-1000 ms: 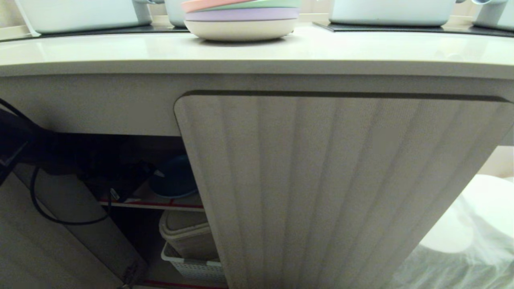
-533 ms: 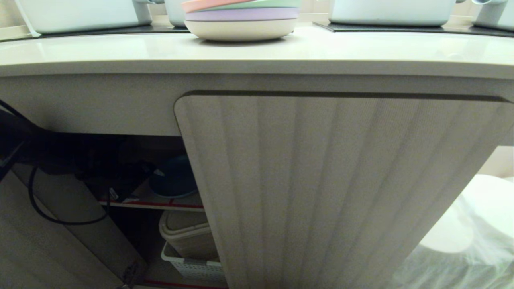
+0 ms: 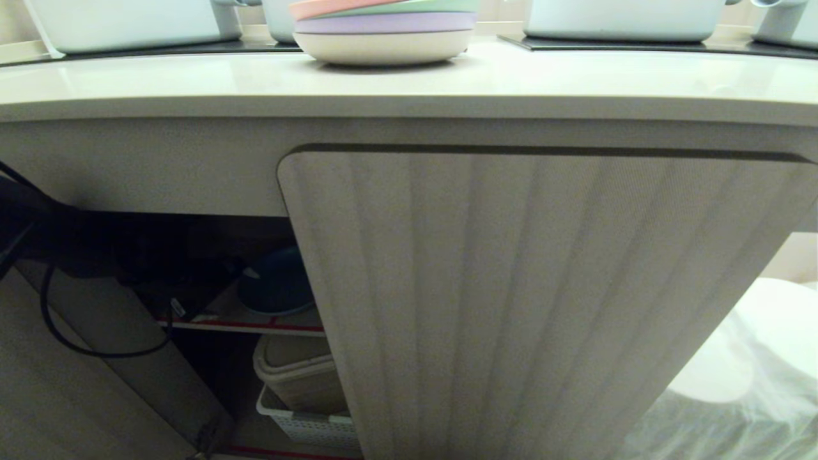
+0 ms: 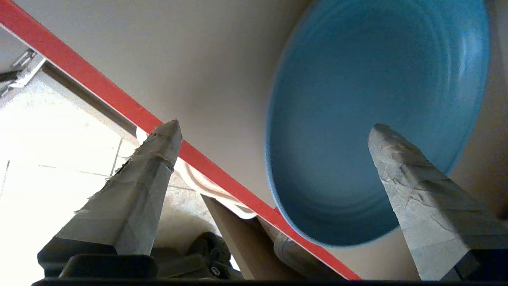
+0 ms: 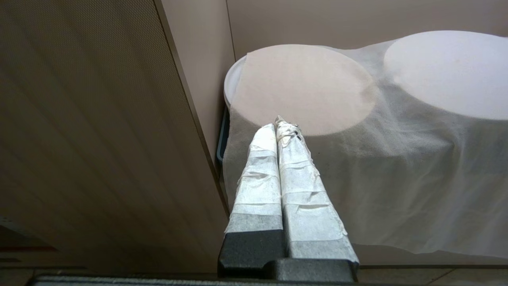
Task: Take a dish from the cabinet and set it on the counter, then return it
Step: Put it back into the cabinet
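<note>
The dish (image 4: 377, 119) lies flat on the red-edged inner shelf (image 4: 198, 79) of the cabinet (image 3: 543, 306). The left tool (image 4: 274, 131) stands over the shelf edge with its jaws wide apart and nothing gripped; one fingertip overlaps the dish, the other sits beyond the red edge. Below the shelf sit a beige lidded bin (image 3: 297, 370) and a white perforated basket (image 3: 307, 425). The closed ribbed door screens the dish's right side. A stack of pastel plates (image 3: 383, 29) rests on the desk (image 3: 575, 80). The right tool (image 5: 279, 127) is parked beside the door, jaws pressed together, empty.
</note>
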